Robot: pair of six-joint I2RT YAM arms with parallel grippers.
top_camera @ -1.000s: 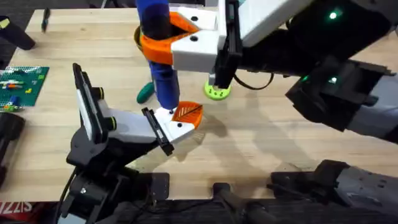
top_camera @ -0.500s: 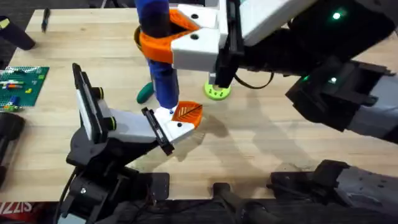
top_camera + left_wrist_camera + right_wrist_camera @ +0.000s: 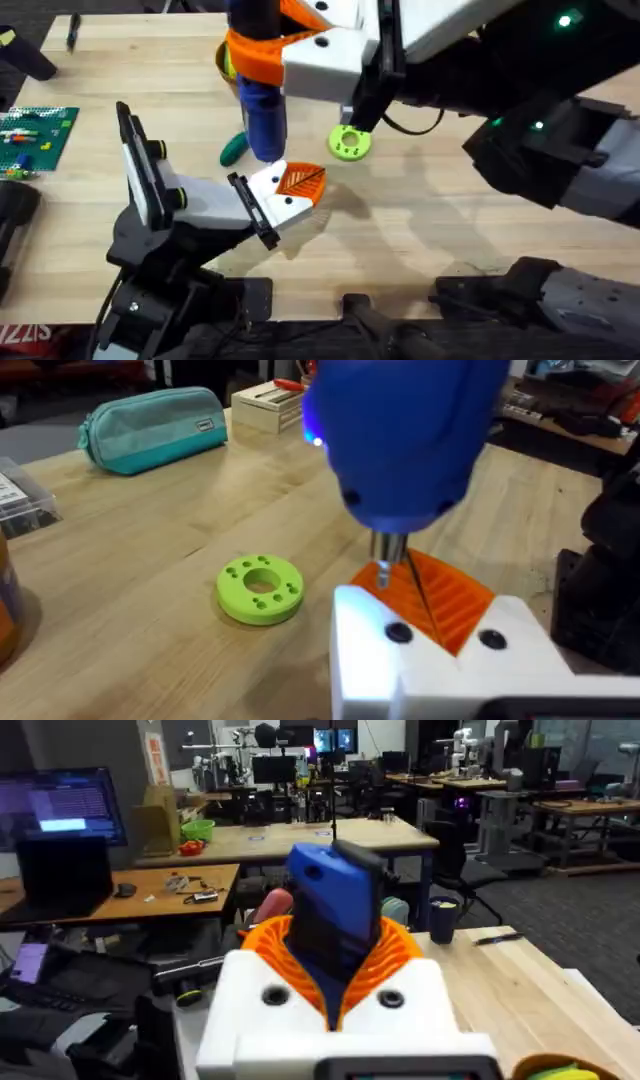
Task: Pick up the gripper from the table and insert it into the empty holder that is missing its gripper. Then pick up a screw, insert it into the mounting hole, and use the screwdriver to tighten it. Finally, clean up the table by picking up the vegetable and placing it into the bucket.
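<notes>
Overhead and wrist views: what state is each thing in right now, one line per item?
screwdriver: upright, gripped by the right claw, tip just above the holder.
gripper: seated in the holder, ribbed face up.
holder: white mount on the left arm's tip, pad fitted.
vegetable: lying on the table, not in any bucket.
green disc: flat on the table, untouched.

Your light wooden table [image 3: 450,220] and what lies on it.
At ten o'clock you have a green toy-brick baseplate [image 3: 35,135]; toward the centre, the vegetable [image 3: 233,149] lies near a lime-green disc [image 3: 349,144]; a teal pouch [image 3: 150,425] lies well apart.
</notes>
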